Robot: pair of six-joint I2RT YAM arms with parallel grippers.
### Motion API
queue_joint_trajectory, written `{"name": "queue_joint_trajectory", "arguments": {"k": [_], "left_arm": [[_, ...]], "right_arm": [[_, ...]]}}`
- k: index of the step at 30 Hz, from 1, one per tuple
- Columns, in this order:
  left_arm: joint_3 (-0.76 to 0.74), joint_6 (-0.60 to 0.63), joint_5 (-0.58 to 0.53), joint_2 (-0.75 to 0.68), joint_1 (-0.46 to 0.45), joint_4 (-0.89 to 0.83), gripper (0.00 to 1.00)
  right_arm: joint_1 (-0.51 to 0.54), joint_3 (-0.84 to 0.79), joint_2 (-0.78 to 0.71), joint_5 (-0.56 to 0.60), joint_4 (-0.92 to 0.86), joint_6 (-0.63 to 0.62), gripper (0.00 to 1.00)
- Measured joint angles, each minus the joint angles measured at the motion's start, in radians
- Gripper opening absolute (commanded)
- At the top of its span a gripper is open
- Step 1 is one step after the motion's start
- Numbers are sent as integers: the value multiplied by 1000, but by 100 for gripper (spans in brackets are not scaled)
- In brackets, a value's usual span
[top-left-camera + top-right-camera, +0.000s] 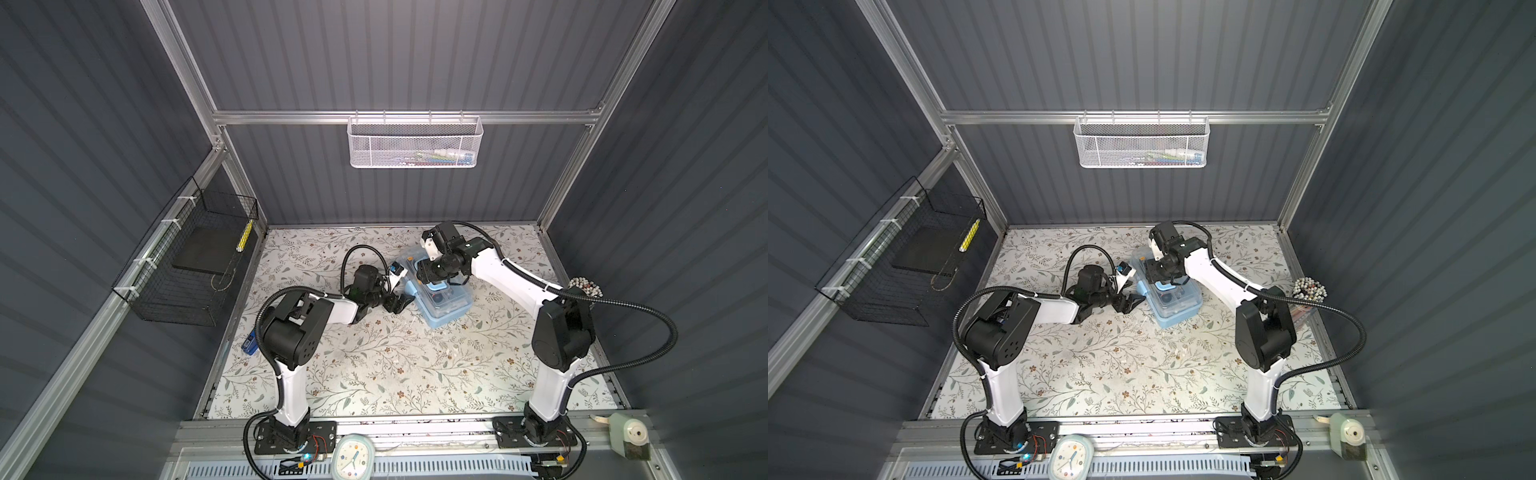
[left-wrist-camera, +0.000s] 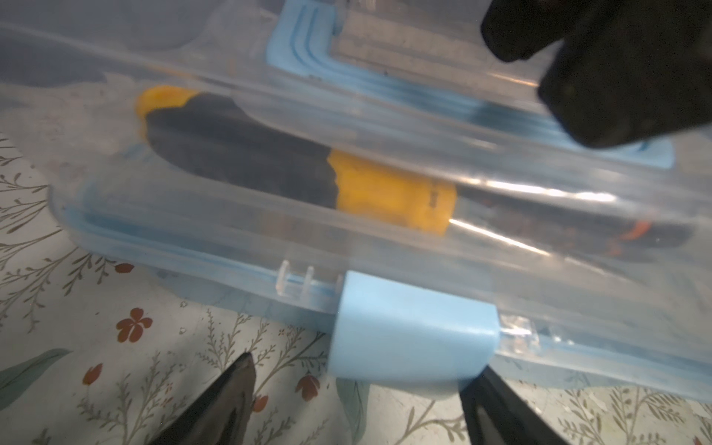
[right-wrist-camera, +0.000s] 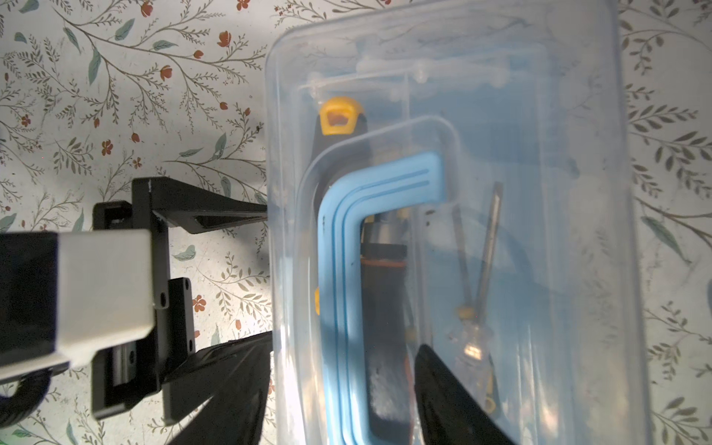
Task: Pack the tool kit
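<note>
The tool kit (image 1: 451,309) (image 1: 1177,309), a light-blue case under a clear lid, lies at the back middle of the floral table in both top views. Inside show a yellow-and-black handled tool (image 2: 269,158) and a thin metal screwdriver (image 3: 486,250). My left gripper (image 1: 400,303) (image 2: 362,404) is open at the case's left side, its fingertips either side of the blue latch (image 2: 408,331). My right gripper (image 1: 432,280) (image 3: 346,346) hangs over the lid, open, with its jaws straddling the blue C-shaped handle (image 3: 343,269) without pinching it.
A white mesh basket (image 1: 413,143) hangs on the back wall and a black wire basket (image 1: 187,266) on the left wall. A clock (image 1: 352,457) and a pencil sharpener (image 1: 629,436) sit on the front rail. A bundle of beads (image 1: 586,286) lies at the right edge.
</note>
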Motion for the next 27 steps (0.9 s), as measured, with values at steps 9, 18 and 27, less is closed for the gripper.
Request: {"name": "queue_joint_trajectory", "arguments": {"k": [9, 18, 27], "left_arm": [[-12, 0, 1, -1, 0, -9, 84], [-40, -1, 3, -18, 0, -11, 83], [-63, -10, -46, -47, 0, -23, 70]], "right_arm": [[-6, 10, 0, 26, -2, -2, 58], [-8, 10, 0, 27, -7, -2, 58], [-8, 10, 0, 21, -7, -5, 55]]}}
